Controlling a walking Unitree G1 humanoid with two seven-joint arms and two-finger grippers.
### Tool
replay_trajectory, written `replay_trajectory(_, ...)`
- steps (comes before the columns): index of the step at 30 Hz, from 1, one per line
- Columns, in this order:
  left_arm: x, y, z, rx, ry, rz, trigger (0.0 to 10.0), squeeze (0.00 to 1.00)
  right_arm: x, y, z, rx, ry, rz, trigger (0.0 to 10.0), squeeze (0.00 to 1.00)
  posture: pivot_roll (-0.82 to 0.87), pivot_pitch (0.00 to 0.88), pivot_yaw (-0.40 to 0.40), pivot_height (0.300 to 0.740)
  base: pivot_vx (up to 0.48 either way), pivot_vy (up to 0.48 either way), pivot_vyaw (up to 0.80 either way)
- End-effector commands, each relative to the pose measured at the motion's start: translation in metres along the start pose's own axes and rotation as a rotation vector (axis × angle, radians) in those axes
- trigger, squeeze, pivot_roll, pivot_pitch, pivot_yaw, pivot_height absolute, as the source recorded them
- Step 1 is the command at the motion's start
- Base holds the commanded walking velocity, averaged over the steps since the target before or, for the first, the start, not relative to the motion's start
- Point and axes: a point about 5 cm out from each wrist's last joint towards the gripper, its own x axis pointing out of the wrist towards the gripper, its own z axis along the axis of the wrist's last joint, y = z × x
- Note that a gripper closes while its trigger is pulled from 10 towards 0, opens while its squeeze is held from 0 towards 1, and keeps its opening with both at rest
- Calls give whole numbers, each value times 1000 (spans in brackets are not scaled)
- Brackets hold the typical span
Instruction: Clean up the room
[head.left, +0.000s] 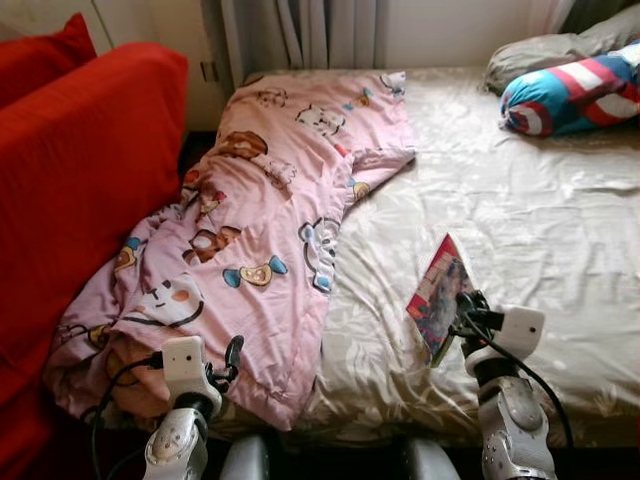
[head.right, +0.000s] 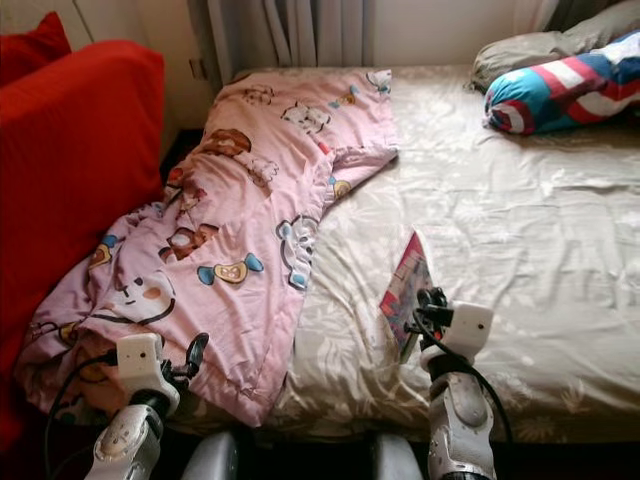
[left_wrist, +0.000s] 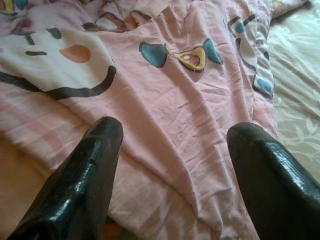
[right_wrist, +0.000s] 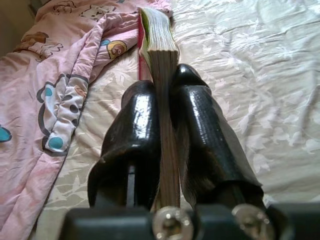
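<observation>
A thick book (head.left: 437, 295) with a colourful glossy cover stands on edge above the bed (head.left: 560, 230), whose beige sheet is wrinkled and leaf-patterned. A soft pink cartoon-print quilt (head.left: 250, 230) is crumpled along the bed's left side, against a red sofa (head.left: 70, 170). A striped bolster pillow (head.left: 575, 90) and a grey pillow (head.left: 540, 55) lie at the far right, and curtains (head.left: 300, 30) hang beyond. The right claw (right_wrist: 162, 135) is raised over the near bed edge, clamped on the book's lower edge. The left claw (left_wrist: 172, 150) hovers over the quilt, fingers (left_wrist: 82, 180) spread wide, holding nothing.
</observation>
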Motion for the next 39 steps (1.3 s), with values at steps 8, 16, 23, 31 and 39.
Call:
replay_trajectory(8,-13,18,-35,33,145,39,10000,0,0,4,10,-20,-44,4,10000,0,-85,23,9,740,0,0,0)
replay_trajectory(16,-37,36,-79,45,357,80,10000,0,-2,4,3,-36,-11,-9,10000,0,-87,0,10,740,0,0,0)
replay_trajectory(23,-54,43,-100,49,471,95,10000,0,-3,5,1,-25,-8,-22,10000,0,-84,0,11,740,0,0,0)
replay_trajectory(31,-63,48,-110,66,552,105,10000,0,-3,3,-4,-18,29,-56,10000,0,-85,11,11,740,0,0,-270)
replay_trajectory(39,-68,53,-113,69,576,123,10000,0,-5,3,-6,-20,39,-60,10000,0,-86,31,11,740,0,0,-695)
